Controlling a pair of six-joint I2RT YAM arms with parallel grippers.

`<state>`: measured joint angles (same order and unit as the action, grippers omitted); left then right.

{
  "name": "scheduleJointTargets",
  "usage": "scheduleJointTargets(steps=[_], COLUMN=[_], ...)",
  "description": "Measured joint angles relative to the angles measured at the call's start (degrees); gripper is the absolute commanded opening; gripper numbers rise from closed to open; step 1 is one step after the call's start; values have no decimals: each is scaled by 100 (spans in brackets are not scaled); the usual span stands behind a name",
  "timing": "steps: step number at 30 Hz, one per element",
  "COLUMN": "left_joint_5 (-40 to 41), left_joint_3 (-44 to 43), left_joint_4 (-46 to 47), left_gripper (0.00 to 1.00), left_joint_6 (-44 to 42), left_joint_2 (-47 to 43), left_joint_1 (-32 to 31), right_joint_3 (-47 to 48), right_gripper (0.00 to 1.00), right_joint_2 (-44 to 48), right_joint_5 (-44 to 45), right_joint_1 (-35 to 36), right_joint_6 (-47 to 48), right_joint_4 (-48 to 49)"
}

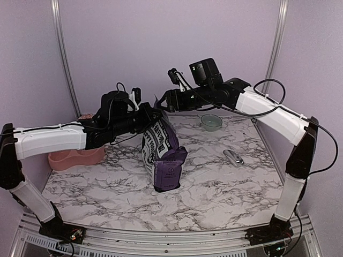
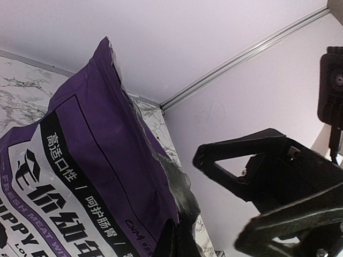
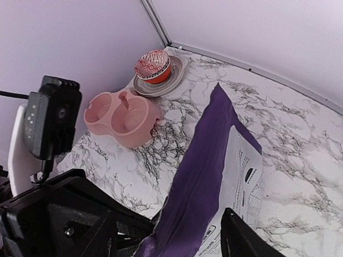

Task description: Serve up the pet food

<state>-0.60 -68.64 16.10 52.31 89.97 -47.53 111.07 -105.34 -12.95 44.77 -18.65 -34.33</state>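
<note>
The pet food bag (image 1: 163, 155) stands upright mid-table, purple with a white label panel. My left gripper (image 1: 154, 114) is shut on the torn top edge of the bag; in the left wrist view its dark fingers (image 2: 172, 242) pinch the edge, with the bag (image 2: 91, 166) filling the left side. My right gripper (image 1: 163, 101) is open at the bag's top from the other side. In the right wrist view its fingers (image 3: 244, 238) stand wide apart with the bag's purple side (image 3: 206, 176) between them, not touching it.
A pink double pet bowl (image 1: 75, 158) sits at the left edge, also in the right wrist view (image 3: 123, 115). A red patterned bowl on a plate (image 3: 153, 67) is behind it. A pale-green bowl (image 1: 211, 122) and a small metal object (image 1: 233, 157) lie to the right.
</note>
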Motion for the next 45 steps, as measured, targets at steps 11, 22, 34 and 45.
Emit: scheduleJointTargets(steps=[11,22,34,45], left_joint_5=[11,7,39,334], left_joint_3=[-2,-2,-175,-210], left_joint_4=[-46,-7,-317,-697], left_gripper=[0,0,0,26], left_joint_6=[0,0,-234,-326], left_joint_2=[35,35,39,-9], left_joint_1=[-4,-20,-13,-13], right_joint_3=[-256,-782,-2116,-3759], right_gripper=[20,13,49,89], right_joint_2=[-184,160,979,1958], right_joint_5=[103,-72,-638,-114], right_joint_1=[-17,-114,-151,-184], right_joint_6=[-122,-120,26,455], right_joint_4=[302,649,1961,2979])
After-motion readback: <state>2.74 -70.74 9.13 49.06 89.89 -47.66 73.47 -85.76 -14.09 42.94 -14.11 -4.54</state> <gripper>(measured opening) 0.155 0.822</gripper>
